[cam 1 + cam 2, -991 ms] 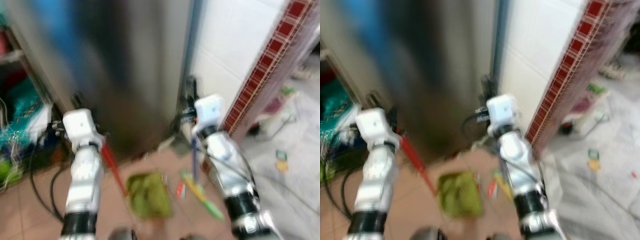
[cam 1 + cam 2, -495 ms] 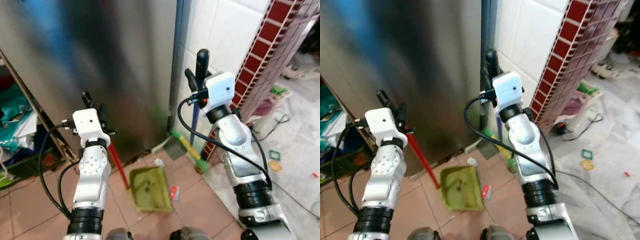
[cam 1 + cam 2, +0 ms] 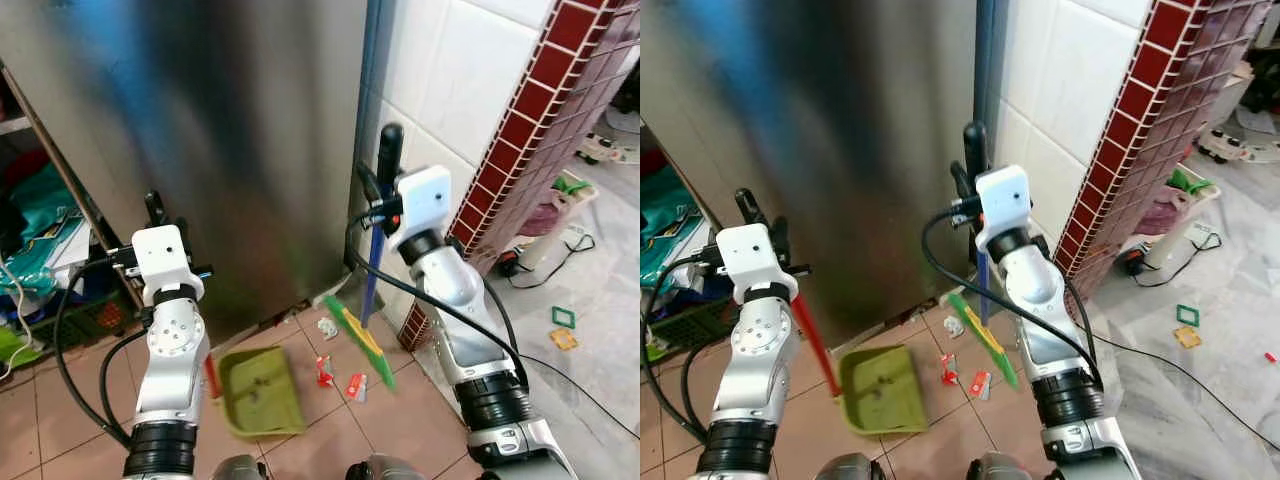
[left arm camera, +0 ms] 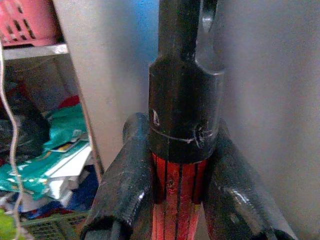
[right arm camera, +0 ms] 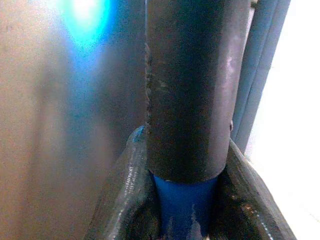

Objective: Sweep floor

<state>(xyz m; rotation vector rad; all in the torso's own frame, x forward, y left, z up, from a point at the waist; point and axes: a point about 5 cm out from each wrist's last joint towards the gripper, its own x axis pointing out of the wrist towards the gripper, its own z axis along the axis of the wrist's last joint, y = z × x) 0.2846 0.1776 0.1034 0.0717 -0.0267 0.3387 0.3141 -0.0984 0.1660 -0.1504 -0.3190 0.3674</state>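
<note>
We read no writing anywhere; our left tool grips the red-handled green plastic dustpan, seemingly empty on the tiled floor, while our right tool grips the blue-handled green broom beside scattered wrappers.

Blue-handled broom with green bristles stands tilted beside a green, red-handled dustpan on tiles

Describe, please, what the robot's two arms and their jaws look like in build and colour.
Both arms, the left arm and the right arm, are silver, rounded segments with a black ribbed collar near the base. Each ends in a white boxy wrist block, the right one bearing a small orange-red marking. Loose black cables loop beside each arm. The left gripper and right gripper have long, glossy black jaws.
</note>
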